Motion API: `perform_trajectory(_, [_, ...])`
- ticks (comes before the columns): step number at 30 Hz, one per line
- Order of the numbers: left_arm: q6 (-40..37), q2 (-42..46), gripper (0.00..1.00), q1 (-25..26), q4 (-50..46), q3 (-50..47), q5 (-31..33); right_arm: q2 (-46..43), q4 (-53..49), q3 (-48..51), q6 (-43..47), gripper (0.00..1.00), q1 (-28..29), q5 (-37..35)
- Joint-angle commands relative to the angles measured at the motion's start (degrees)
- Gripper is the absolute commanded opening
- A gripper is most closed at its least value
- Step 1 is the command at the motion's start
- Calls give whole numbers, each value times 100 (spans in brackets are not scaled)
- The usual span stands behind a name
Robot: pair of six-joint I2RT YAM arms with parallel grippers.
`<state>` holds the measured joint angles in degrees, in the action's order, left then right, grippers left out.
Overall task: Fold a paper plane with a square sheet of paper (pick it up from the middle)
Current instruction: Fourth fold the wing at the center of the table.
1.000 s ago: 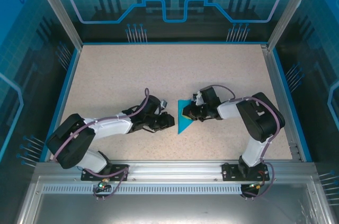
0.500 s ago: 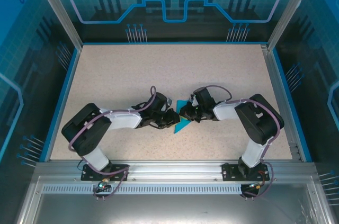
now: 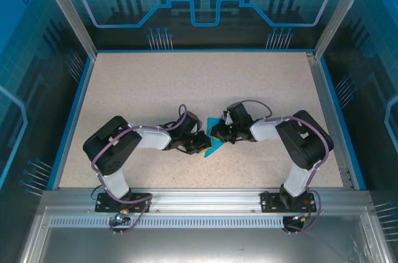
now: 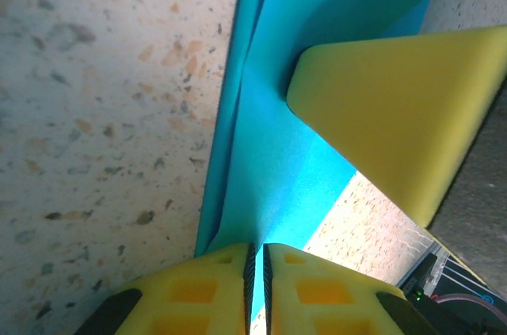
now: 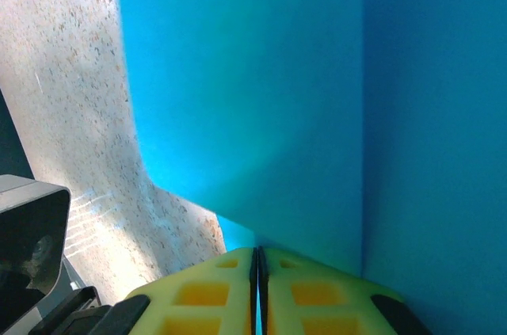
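The square sheet of paper (image 3: 212, 147) is bright cyan-blue and folded into a narrow pointed shape with a crease, lying at the table's middle between both arms. My left gripper (image 3: 204, 143) meets it from the left. In the left wrist view the left gripper (image 4: 256, 260) is still slightly open at the paper's (image 4: 269, 153) raised fold. From the right, my right gripper (image 3: 221, 135) holds the same sheet. In the right wrist view the right gripper (image 5: 257, 260) is shut on an edge of the paper (image 5: 261, 97). A yellow fingertip (image 4: 396, 105) of the right gripper presses on the paper near the left one.
The speckled beige table (image 3: 155, 89) is ringed by a blue rim and an aluminium frame (image 3: 199, 196) at the near edge. The two grippers stand almost tip to tip over the paper.
My left arm has swung right to the paper and is closing on its fold. The right gripper has shifted slightly left with the sheet and kept its grip.
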<state>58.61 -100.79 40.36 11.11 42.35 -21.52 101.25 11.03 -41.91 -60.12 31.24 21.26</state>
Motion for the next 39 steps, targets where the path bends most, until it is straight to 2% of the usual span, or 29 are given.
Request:
perform_trajectory(1, [85, -202, 14, 185, -364, -35, -283, 318, -959, 140, 288, 12, 54, -340])
perform_trajectory(10, [233, 137, 14, 424, -341, -639, -209, 371, -1164, 100, 608, 12, -151, -300])
perform_trajectory(23, [-426, 333, 13, 832, -1194, -622, -582, 496, -1129, 130, 662, 12, -188, -246])
perform_trajectory(27, [-382, 899, 12, 834, -1132, -912, -403, 441, -1082, 208, 572, 12, -193, -258])
perform_trajectory(30, [-351, 1470, 13, 731, -1281, -992, -110, 390, -782, 387, 255, 13, -151, -245])
perform_trajectory(33, [-324, 1900, 13, 394, -1475, -987, 85, 365, -435, 576, -180, 13, -55, -321])
perform_trajectory(36, [-137, 2139, 17, 29, -1150, -989, 131, 330, -86, 751, -628, 13, 121, -501])
perform_trajectory(39, [-55, 2089, 22, -73, -908, -683, 164, 254, 4, 832, -918, 13, 289, -691])
